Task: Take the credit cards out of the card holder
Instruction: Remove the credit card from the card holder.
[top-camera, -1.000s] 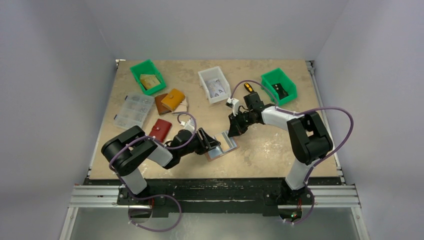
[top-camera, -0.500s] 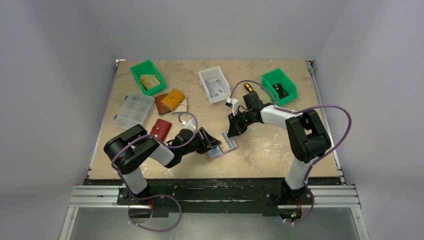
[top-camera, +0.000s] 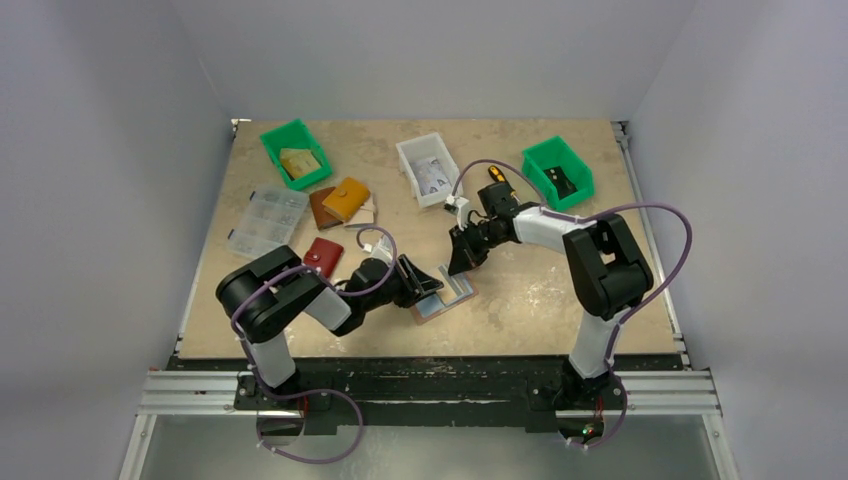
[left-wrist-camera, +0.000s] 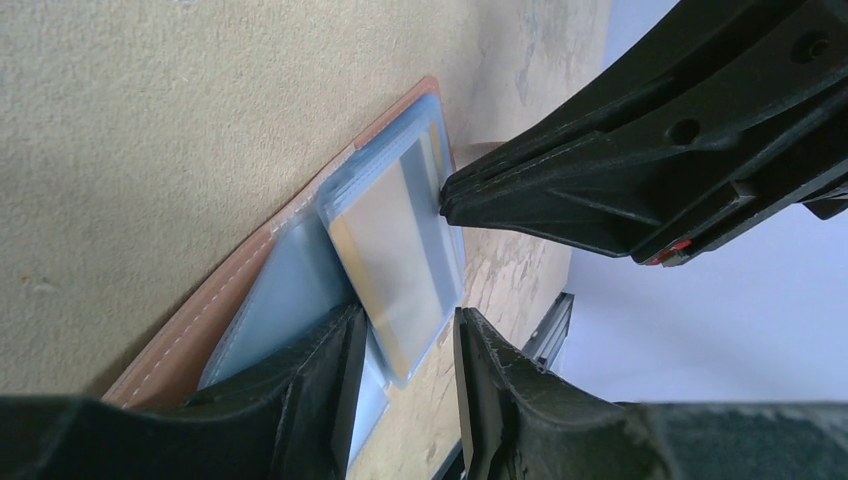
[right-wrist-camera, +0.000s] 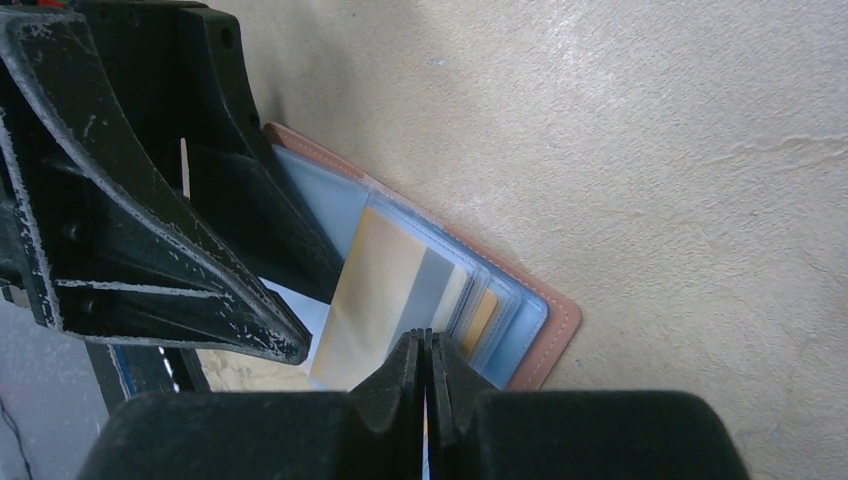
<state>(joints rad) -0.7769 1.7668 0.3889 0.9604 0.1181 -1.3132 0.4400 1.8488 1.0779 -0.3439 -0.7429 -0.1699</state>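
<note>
Left gripper (left-wrist-camera: 410, 330), jaws apart, straddles the left end of the card holder (top-camera: 447, 297), which lies open on the table (top-camera: 540, 300) between the two arms. A tan-gold and grey credit card (right-wrist-camera: 385, 285) sits uppermost in its clear sleeves, short axis running claw to claw. The right gripper (right-wrist-camera: 425, 345), fingers closed, meets the card's far long edge; whether it pinches the card is unclear

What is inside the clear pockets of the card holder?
A tan-gold and silvery card shows on top; a gold card peeks out beneath it. Lower pockets are covered, hiding any more cards.
</note>
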